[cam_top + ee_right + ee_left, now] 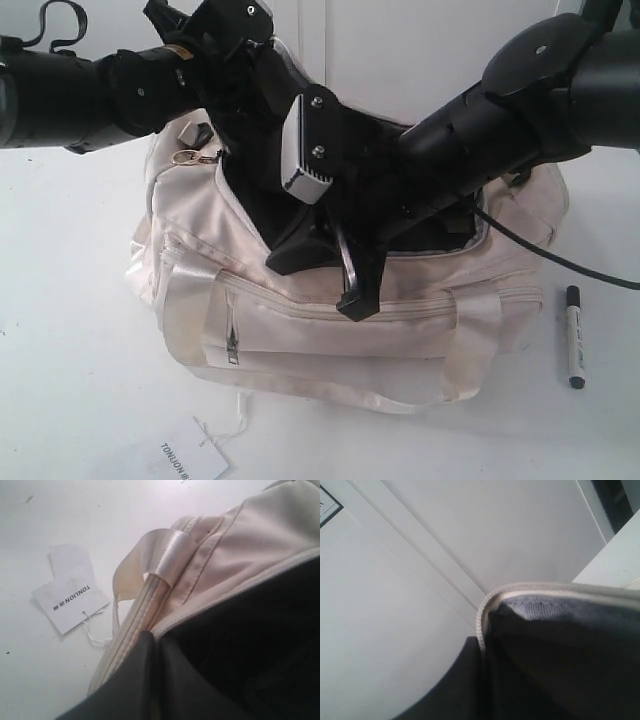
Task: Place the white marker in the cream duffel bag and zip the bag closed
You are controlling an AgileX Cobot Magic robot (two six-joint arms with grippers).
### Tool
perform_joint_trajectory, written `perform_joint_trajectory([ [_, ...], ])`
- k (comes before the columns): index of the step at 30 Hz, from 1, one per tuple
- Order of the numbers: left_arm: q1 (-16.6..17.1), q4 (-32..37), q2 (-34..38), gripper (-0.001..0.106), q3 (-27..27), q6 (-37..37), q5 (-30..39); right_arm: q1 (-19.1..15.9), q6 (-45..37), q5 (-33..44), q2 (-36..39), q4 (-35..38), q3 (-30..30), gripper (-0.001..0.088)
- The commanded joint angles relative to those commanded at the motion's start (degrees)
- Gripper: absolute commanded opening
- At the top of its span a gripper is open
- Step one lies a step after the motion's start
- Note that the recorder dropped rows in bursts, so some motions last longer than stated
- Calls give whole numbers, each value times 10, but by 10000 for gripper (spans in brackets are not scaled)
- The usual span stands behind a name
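Observation:
The cream duffel bag [300, 330] sits mid-table with its top gaping and the black lining showing. The white marker [574, 337], black-capped, lies on the table to the bag's right, apart from both arms. From the upper left, my left gripper [262, 70] reaches the bag's back rim; in the left wrist view the left gripper [482, 650] is shut on the zipper edge [545, 587]. My right gripper [350, 295] crosses over the opening to the front rim. In the right wrist view the right gripper [157, 645] is shut on that rim, above the front pocket [240, 545].
A white paper tag [190, 458] on a string lies on the table in front of the bag, the same tag [70, 597] seen from the right wrist. The gold chain pull [190, 156] hangs at the bag's left end. A black cable [560, 258] trails off to the right.

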Motion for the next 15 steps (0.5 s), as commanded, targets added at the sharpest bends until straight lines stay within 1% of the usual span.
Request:
perform_joint_trajectory([
  [6,1,0,23,0,0,0,-51,0,0,0,0,-14,0,0],
  [15,17,1,35,0,0,-3,-63,3,-13,1,0,-13,0,0],
])
